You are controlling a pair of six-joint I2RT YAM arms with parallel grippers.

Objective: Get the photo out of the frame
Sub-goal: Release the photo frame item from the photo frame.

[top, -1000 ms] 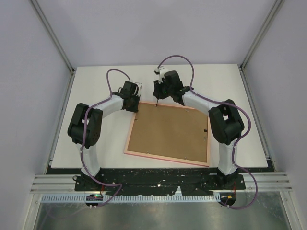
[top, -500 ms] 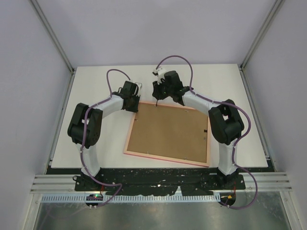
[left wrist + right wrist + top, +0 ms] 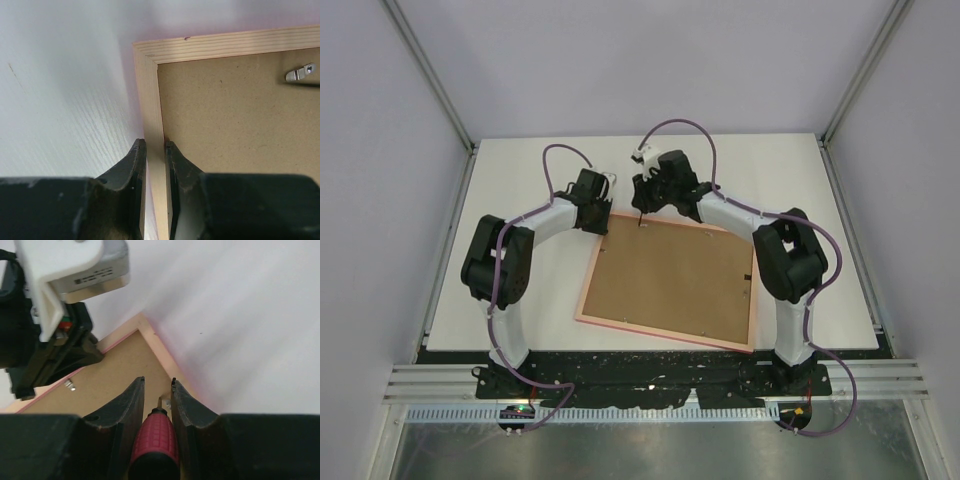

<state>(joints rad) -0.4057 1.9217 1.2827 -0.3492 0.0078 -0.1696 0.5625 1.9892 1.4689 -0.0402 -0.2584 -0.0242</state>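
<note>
frame face-down on surface, photo hidden under backing board | L fingers pinching frame rail, R fingers clamped on red screwdriver | risk imo: tip skids off a clip & gouges board/photo, or frame slides if L pinch slips

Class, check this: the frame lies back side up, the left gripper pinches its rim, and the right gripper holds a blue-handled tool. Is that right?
Not quite: the tool in the right gripper has a red handle, not blue, as the right wrist view shows. The frame does lie back side up, with the left gripper pinching its rim.
</note>
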